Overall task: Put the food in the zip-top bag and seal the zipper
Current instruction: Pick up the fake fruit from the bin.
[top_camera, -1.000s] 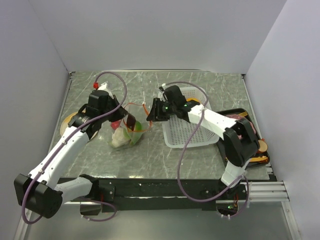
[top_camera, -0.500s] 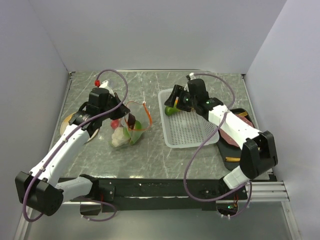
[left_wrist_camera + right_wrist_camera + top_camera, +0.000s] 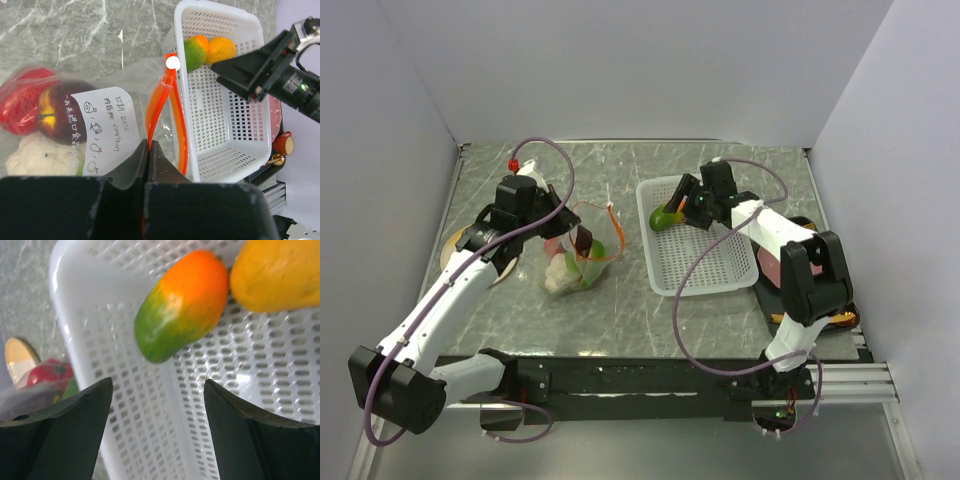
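Orange-red zipper (image 3: 155, 112) pinched at its near end by the left pincer (image 3: 148, 150), fingers pressed together on the strip. Belongs to the zip-top bag (image 3: 565, 275), lying on the grey marbled surface (image 3: 620, 170) just left of the white perforated basket (image 3: 712, 272). Holds, inside the clear plastic, red pepper (image 3: 22, 100), dark purple ball (image 3: 60, 120) and white cauliflower (image 3: 35, 152), packed against each other beside a white printed label (image 3: 107, 125); also a green piece (image 3: 593, 256), too hidden to name. Mouth of the bag turned toward the basket, the two halves of the strip bowed apart along their middle, so not sealed. In the basket's far left corner: green-orange mango (image 3: 182, 305) and orange (image 3: 277, 272), side by side and seemingly touching, the mango nearer the basket's left wall. Right pincer (image 3: 157, 385) over that same corner of the basket, fingers (image 3: 65, 440) spread wide apart and holding nothing, the mango just ahead of the tips and apart from both. Seen from the top camera, the same layout: left pincer on the strip left of the basket, right pincer above the basket's far left corner.
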`<state>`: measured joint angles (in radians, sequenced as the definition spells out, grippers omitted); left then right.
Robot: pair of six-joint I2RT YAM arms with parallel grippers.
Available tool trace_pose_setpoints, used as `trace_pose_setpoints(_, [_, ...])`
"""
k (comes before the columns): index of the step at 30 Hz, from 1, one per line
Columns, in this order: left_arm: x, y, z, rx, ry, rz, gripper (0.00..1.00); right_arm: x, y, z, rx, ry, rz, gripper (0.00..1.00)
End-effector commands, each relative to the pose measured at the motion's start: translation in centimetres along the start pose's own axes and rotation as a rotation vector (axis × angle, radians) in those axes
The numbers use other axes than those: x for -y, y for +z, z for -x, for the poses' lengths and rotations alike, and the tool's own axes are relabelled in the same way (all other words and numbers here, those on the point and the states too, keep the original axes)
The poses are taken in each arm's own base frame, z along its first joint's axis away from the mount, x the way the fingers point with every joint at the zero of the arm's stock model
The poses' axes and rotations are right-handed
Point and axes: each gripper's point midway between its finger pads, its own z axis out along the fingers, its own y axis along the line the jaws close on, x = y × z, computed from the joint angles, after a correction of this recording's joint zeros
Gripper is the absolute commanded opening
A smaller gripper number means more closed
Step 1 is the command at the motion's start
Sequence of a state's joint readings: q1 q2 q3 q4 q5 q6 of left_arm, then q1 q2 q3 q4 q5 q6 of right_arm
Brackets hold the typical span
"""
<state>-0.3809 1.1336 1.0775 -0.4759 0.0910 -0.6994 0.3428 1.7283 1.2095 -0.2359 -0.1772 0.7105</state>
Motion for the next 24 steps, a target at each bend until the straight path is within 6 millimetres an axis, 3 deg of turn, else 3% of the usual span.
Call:
trace_pose_setpoints(1, [2.1, -1.0, 2.4, 0.069, 0.031, -0.057, 0.01, -0.7, 1.9, 2.2, 0.027, 0.021, 0.005, 0.81])
trace_pose_setpoints(12, [2.3, -1.1, 2.5, 0.074, 0.026, -0.066, 0.01, -0.6, 4.0, 3.8, 0.028, 0.034, 0.013, 0.81])
trace_pose_setpoints(17, [2.3, -1.3, 2.6, 0.08, 0.025, -0.071, 0.01, 0.3, 5.7, 3.2, -0.013, 0.035, -0.027, 0.81])
trace_pose_setpoints(24, [2.5, -1.4, 2.7, 0.08, 0.031, -0.073, 0.01, 1.4, 6.0, 2.6, -0.016, 0.035, -0.052, 0.81])
